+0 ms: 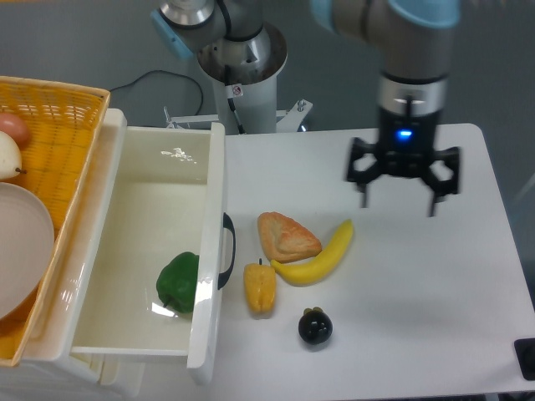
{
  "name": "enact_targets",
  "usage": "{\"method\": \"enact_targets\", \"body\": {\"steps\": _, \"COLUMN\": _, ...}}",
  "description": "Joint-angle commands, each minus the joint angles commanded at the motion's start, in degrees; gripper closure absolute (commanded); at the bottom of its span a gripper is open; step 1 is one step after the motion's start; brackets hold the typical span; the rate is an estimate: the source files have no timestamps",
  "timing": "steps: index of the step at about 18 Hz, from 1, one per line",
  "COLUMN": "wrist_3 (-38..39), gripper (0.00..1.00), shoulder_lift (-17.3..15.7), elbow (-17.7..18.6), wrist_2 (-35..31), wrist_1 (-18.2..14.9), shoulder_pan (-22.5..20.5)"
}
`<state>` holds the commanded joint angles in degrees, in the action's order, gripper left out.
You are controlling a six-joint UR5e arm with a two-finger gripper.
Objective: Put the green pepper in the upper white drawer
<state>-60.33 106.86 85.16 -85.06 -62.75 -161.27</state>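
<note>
green pepper (pixel 178 281) lying inside upper white drawer (pixel 142 217) at lower left, hand (pixel 399 198) spread open and empty over bench (pixel 435 284) at right

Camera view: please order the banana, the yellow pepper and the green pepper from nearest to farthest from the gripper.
1. Banana, just below-left of the open gripper.
2. Yellow pepper, further left, by the drawer handle.
3. Green pepper, farthest, inside the drawer.

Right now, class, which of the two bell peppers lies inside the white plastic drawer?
The glossy green bell pepper lies inside the white plastic drawer; the yellow-orange pepper sits outside on the table.
</note>
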Motion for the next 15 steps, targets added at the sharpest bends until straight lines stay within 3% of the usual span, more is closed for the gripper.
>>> {"method": "enact_targets", "body": {"steps": 3, "wrist_3": -12.5, "gripper": 0.0, "shoulder_lift": 3.7, "elbow": 0.9, "wrist_2": -0.8, "wrist_1": 0.1, "shoulder_pan": -1.9}}
{"method": "enact_targets", "body": {"steps": 7, "wrist_3": -18.4, "gripper": 0.0, "shoulder_lift": 8.7, "elbow": -1.8, "wrist_2": -1.6, "wrist_1": 0.1, "shoulder_pan": -3.3}}
{"method": "enact_targets", "body": {"steps": 10, "wrist_3": -21.1, "gripper": 0.0, "shoulder_lift": 11.1, "elbow": -2.2, "wrist_2": -6.9, "wrist_1": 0.1, "shoulder_pan": -3.1}}
{"method": "enact_targets", "body": {"steps": 15, "wrist_3": -24.8, "gripper": 0.0, "shoulder_lift": 14.7, "elbow": -3.3, "wrist_2": -7.1, "wrist_1": 0.1, "shoulder_pan": -3.5}}
